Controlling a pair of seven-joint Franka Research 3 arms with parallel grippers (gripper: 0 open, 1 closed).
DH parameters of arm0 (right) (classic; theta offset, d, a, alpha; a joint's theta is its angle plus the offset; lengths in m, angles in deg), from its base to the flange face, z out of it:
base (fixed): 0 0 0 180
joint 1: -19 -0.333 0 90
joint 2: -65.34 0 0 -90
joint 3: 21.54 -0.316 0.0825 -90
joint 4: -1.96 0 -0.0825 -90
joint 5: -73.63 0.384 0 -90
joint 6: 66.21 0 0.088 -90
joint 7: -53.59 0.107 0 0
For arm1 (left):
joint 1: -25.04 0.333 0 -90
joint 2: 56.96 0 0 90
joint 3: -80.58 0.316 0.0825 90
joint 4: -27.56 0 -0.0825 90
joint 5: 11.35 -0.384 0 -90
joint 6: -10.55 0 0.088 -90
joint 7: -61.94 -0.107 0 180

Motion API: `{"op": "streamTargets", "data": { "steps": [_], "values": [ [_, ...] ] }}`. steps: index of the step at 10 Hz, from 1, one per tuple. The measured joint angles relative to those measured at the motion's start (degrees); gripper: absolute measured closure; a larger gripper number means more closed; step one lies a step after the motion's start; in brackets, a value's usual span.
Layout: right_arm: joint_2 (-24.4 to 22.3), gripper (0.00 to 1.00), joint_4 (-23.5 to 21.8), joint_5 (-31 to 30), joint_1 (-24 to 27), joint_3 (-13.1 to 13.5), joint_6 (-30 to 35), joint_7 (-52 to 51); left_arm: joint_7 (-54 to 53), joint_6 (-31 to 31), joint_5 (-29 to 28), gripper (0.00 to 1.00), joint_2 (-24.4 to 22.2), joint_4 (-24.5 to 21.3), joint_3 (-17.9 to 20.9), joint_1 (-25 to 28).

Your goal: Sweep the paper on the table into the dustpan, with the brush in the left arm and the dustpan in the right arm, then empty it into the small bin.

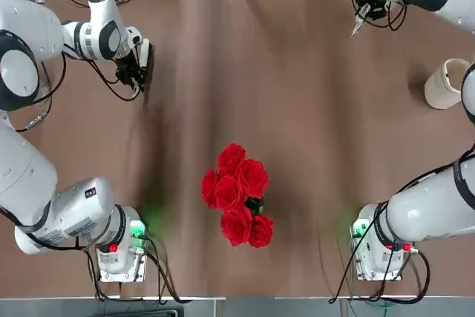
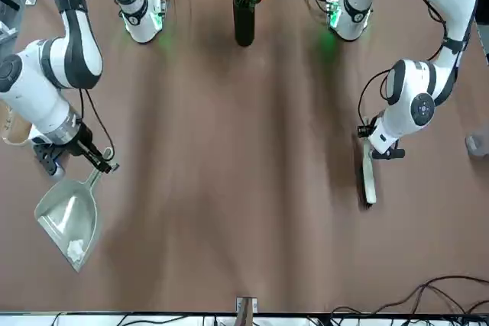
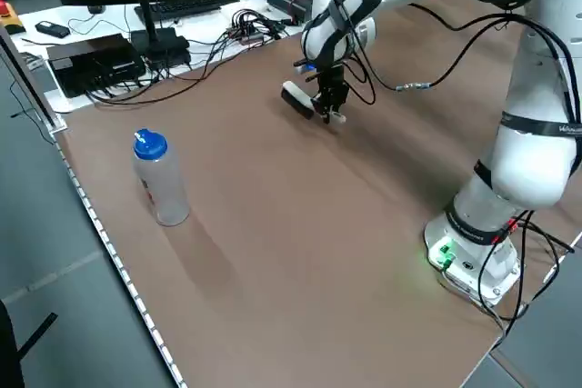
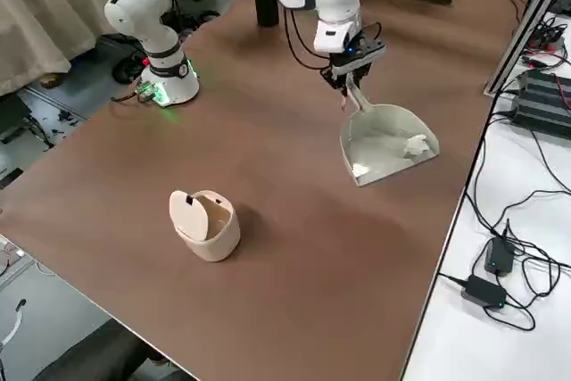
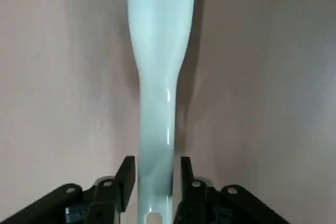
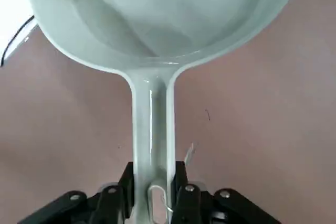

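From overhead, the left claw (image 1: 139,64) sits far out on its own side of the large brown matte table (image 1: 297,124), the dark bristle strip of the slim cream-green hand brush (image 1: 147,63) showing edge-on beside it, while the small cream-beige cylindrical bin (image 1: 446,84) stands at the table's right edge, near the right arm, and a bunch of red roses (image 1: 237,194) stands between the two bases. In the front view, the right claw (image 2: 105,164) holds the short handle of the pale grey-green plastic dustpan (image 2: 70,221), whose flat scoop slopes down toward the table edge away from the bases with the tiny crumpled white paper scrap (image 2: 76,248) lying inside it, so the sweeping looks done and emptying remains. The left side view shows the brush hanging low over the table under the left claw, and a clear bottle with a blue cap (image 3: 159,179) standing well apart. The right side view shows the bin well apart from the dustpan, with bare table between; the pan seems kept fairly level so the scrap stays in. In the left wrist view, both fingers sit on either side of the brush handle, partly open. In the right wrist view, the fingers pinch the dustpan handle near its end, which gives leverage for tipping.
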Motion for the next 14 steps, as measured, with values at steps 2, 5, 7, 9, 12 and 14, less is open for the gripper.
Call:
{"op": "streamTargets", "data": {
  "steps": [2, 5, 7, 9, 12, 14],
  "values": [
    [0.00, 0.67, -0.19, 4.47, 0.71, 0.02, -1.76, 0.61, 0.00, -0.10, 0.00, 0.47, 0.00, 0.40, 0.00, 0.00],
    [0.00, 0.67, -3.02, 7.42, 1.60, -0.02, -8.29, 7.29, 0.00, -1.22, 0.00, 0.15, -0.10, 1.61, -0.03, -0.02],
    [0.01, 0.67, -6.42, 7.50, 1.57, -0.37, -13.34, 11.91, 0.00, -6.56, 0.00, 0.00, -1.31, 5.04, -0.09, -0.02],
    [-0.04, 0.67, -6.77, 7.65, 1.65, -0.27, -13.66, 17.15, 0.02, -13.35, 0.30, 0.00, -4.61, 10.69, -0.09, 0.13],
    [-1.36, 0.67, -6.73, 7.76, 4.03, 0.13, -8.30, 21.01, -0.27, -29.12, 2.12, 0.00, -7.49, 23.66, -0.01, 1.15],
    [-4.56, 0.67, -6.70, 6.70, 8.03, 0.58, -0.42, 21.01, -1.85, -36.66, 2.21, 0.00, -8.06, 32.76, 0.04, 1.95]
  ]
}}
